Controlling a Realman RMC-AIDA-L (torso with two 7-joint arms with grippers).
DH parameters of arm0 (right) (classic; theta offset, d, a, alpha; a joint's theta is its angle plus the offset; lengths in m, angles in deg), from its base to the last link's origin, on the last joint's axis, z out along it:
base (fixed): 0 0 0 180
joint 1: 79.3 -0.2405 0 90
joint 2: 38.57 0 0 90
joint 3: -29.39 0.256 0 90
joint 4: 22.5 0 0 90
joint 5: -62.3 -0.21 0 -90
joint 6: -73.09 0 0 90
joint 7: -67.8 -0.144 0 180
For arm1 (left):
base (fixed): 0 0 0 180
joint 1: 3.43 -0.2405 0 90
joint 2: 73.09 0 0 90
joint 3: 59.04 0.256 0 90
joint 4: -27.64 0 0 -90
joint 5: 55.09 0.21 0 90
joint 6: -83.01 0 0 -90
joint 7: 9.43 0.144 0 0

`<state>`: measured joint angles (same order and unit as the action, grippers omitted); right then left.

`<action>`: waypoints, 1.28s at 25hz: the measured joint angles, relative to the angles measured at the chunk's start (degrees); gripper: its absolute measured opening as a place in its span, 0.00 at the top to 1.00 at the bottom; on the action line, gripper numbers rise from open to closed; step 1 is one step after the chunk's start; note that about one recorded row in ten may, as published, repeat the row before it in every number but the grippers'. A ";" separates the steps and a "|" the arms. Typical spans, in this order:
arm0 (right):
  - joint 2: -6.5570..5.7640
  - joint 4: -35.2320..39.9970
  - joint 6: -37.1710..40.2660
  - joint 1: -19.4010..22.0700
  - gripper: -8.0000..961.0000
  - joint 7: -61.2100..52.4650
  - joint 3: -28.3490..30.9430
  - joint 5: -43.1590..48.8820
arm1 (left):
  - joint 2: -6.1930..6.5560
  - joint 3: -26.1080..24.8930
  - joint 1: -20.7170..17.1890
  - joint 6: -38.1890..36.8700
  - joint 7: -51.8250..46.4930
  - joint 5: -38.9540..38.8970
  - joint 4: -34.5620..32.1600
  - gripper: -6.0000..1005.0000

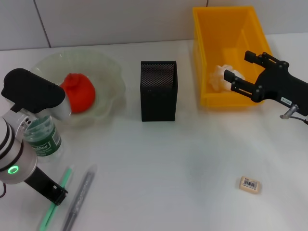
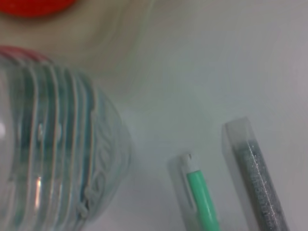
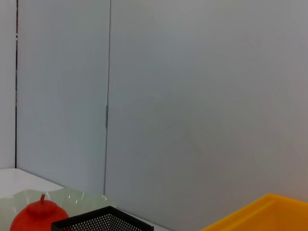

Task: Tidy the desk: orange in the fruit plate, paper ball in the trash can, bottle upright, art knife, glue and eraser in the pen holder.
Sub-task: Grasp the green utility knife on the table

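The red-orange orange (image 1: 79,91) lies in the pale green fruit plate (image 1: 108,67). A white paper ball (image 1: 220,77) rests inside the yellow trash can (image 1: 226,19). Over that can's near right corner my right gripper (image 1: 239,67) hangs open and holds nothing. The clear bottle (image 1: 43,138) with a green label stands upright beside my left gripper (image 1: 31,91), and its ribbed wall (image 2: 53,149) fills the left wrist view. On the table lie the green art knife (image 1: 55,199), the grey glue (image 1: 79,197) and the eraser (image 1: 249,184). The black mesh pen holder (image 1: 159,90) stands mid-table.
The art knife (image 2: 202,192) and glue (image 2: 260,178) lie side by side just beside the bottle's base. The left arm's black bracket (image 1: 48,190) sits against the knife. A grey wall runs behind the table. The right wrist view looks over the pen holder (image 3: 101,222) toward the orange (image 3: 38,216).
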<state>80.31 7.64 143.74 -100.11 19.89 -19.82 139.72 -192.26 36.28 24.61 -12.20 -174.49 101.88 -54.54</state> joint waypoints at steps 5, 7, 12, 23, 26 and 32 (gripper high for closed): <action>0.03 0.00 0.01 -0.06 0.20 0.01 0.00 0.00 | 0.00 -0.05 0.38 -0.42 0.00 -0.08 0.37 0.77; 0.03 0.00 0.02 -0.08 0.20 0.01 0.00 0.00 | 0.00 -0.09 0.46 -0.44 0.00 -0.09 0.50 0.80; 0.03 0.00 -0.09 -0.12 0.20 0.02 0.00 0.00 | 0.00 -0.46 0.53 -0.40 0.00 -0.39 0.60 0.85; 0.03 0.00 -0.59 -0.11 0.20 0.02 0.00 0.00 | 0.00 -0.61 1.05 -0.14 0.00 -0.65 0.62 0.90; 0.03 0.00 -0.75 -0.14 0.20 0.03 0.00 0.00 | 0.00 -0.79 1.15 -0.01 0.00 -0.64 0.62 0.91; 0.03 0.00 -1.18 -0.35 0.20 0.08 0.00 0.00 | 0.00 -0.49 1.36 -0.15 0.03 -0.59 1.02 0.93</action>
<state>80.34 7.64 142.57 -100.46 19.97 -19.82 139.72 -192.26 35.79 25.97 -12.34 -174.46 101.28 -53.52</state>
